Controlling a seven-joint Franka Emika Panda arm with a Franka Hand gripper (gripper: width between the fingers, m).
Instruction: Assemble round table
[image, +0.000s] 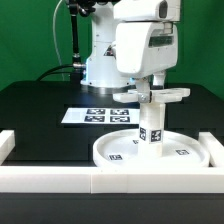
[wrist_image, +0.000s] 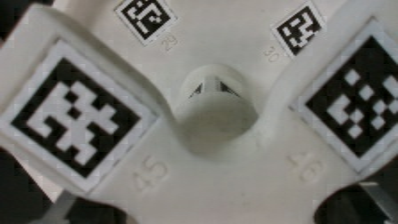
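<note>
The round disc (image: 118, 153) lies flat on the black table (image: 40, 110), just behind the white border rail (image: 110, 178) as seen in the exterior view. The short post (image: 150, 131) stands upright at the disc's middle, with a tag on its facing side. The cross-shaped piece (image: 166, 96) is seen level on top of the post and appears to touch it; whether it is fully seated cannot be told. The gripper (image: 146, 90) is placed directly above, down at the cross-shaped piece. In the wrist view this piece fills the frame, with tagged arms noted on either side of the post, seen below. The jaws are a little over half open; whether the piece is gripped cannot be determined. The marker board (image: 104, 115) lies flat on the table behind the disc, apart from it.
</note>
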